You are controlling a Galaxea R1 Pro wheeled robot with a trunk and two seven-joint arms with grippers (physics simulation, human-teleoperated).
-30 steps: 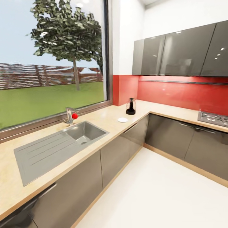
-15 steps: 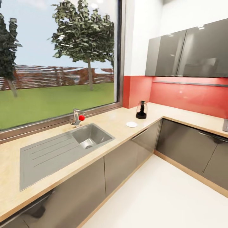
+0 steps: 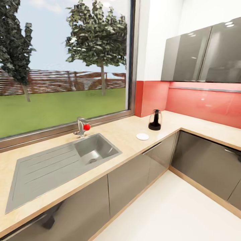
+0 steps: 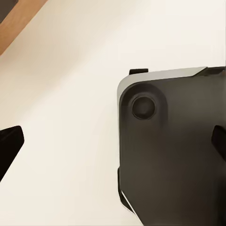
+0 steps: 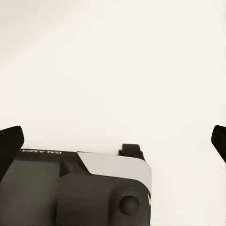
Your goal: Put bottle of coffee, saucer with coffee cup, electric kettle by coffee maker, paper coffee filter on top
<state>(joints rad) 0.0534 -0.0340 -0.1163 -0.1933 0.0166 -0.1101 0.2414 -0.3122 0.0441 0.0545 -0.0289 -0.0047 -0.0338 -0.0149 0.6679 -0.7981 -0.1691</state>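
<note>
Where the beige L-shaped table (image 3: 127, 134) turns its corner under the red backsplash (image 3: 201, 103), a dark glass-bodied appliance on a black base (image 3: 155, 120) stands upright; it is too small to say whether it is the coffee maker or the electric kettle. Just beside it, on the sink side, a small round white disc (image 3: 142, 136) lies flat on the table, apart from the appliance; saucer or paper filter cannot be told. Further from the appliance along the window (image 3: 63, 67) sits the grey steel sink with its ribbed drainer (image 3: 50, 164), the drainer's far end just inside the picture's edge, and behind the basin a chrome tap with a red knob (image 3: 82, 126). Glossy grey wall cupboards (image 3: 204, 55) hang above the backsplash, cut off at the side.

In each wrist view the left pincer (image 4: 113, 146) and right pincer (image 5: 113, 141) show dark fingertips (image 4: 9, 141) (image 5: 10, 141) at opposite edges, spread wide and holding nothing, over white floor (image 5: 113, 61) and the robot's dark grey base (image 4: 174, 150)
</note>
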